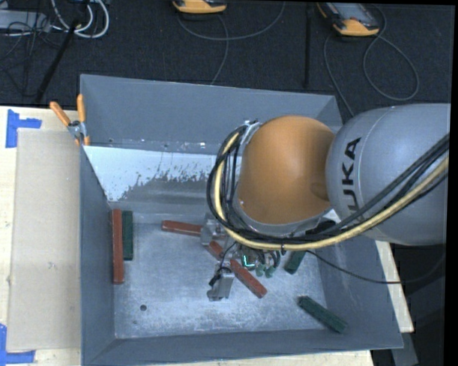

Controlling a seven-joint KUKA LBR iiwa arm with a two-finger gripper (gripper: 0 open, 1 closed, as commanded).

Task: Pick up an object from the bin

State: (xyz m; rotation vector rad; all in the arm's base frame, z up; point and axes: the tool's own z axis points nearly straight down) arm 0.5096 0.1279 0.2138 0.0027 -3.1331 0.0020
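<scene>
Red-brown stick (255, 286) lies right of centre on grey metal bin (95, 249) floor, just beside lowered gripper (225, 280). Gripper opening, any hold: cannot tell. Step, likely: grasp approach. Next: straddle stick, clamp, lift.

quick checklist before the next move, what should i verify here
1. Is the gripper low in the bin, near the middle: ok.
2. Is a thing within reach: ok, a red-brown stick lies tilted right beside it.
3. Is that stick held: cannot tell.
4. Are the neighbours clear: not ok, a second red-brown stick and a green piece lie close.
5. Are the left pair of sticks and the lower-right green stick out of the way: ok.
</scene>
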